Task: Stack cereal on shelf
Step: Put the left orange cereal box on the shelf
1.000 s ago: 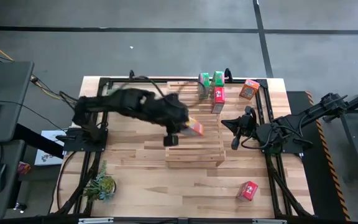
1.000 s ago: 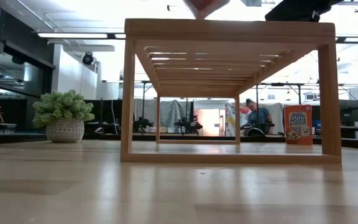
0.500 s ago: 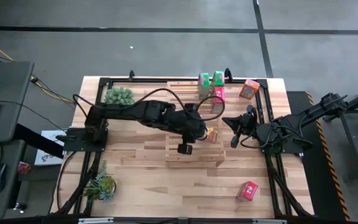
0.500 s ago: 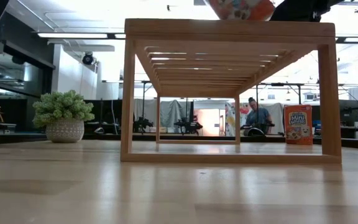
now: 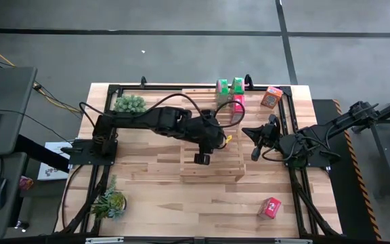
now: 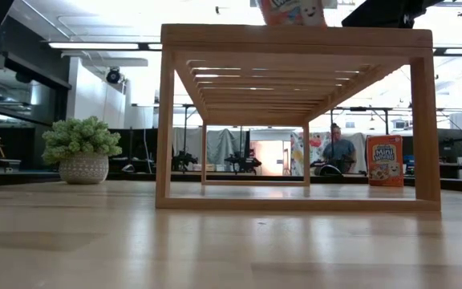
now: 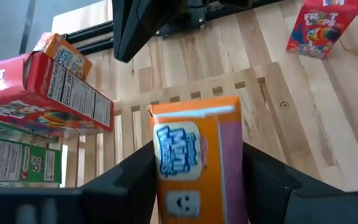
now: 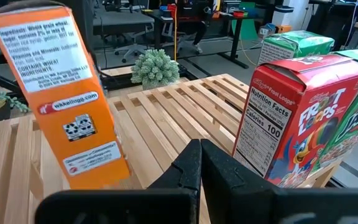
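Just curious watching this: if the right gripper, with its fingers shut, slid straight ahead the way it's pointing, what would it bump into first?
Probably nothing at once: the right gripper points between the orange cereal box and the red Froot Loops box, over the slatted shelf. Depth is hard to judge.

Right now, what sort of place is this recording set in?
Probably a robotics lab or open workshop: a wooden table with a slatted shelf, two dark arms mounted at its sides, a person seated among desks beyond, and a bare grey floor with taped lines.

floor: grey concrete | ceiling lights: bright strips | desks: far back
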Tool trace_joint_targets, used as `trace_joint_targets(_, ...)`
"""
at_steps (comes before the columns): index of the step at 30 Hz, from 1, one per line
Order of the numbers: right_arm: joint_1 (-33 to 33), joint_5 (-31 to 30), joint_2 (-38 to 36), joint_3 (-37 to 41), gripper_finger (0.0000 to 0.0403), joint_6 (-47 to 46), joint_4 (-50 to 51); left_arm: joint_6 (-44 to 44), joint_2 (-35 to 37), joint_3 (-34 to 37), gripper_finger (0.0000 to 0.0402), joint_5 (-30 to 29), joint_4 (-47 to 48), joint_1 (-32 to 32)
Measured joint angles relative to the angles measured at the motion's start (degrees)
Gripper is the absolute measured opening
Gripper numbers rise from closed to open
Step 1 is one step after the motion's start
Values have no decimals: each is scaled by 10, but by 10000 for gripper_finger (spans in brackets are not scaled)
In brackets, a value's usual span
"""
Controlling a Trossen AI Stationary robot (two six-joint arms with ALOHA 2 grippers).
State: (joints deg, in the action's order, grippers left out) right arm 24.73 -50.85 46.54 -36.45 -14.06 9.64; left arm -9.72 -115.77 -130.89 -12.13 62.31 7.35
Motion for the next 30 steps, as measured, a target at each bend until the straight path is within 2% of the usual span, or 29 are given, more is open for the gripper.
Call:
trace_joint_targets(14, 0, 0, 0, 0, 0, 0, 0, 6, 2, -9, 237, 0, -26, -3)
trace_joint_targets(18, 0, 0, 0, 0, 0, 0, 0, 6, 4, -40, 242, -1, -18, -3)
trace_joint_targets(22, 0, 0, 0, 0, 0, 0, 0, -1, 27, -37, 243, -7, -14, -3)
trace_joint_targets(26, 0, 0, 0, 0, 0, 0, 3, 51, 47, -37, 225, -43, 56, -3)
trace_joint_targets(30, 0, 0, 0, 0, 0, -4, 11, 113, 67, -13, 159, -106, 116, 15)
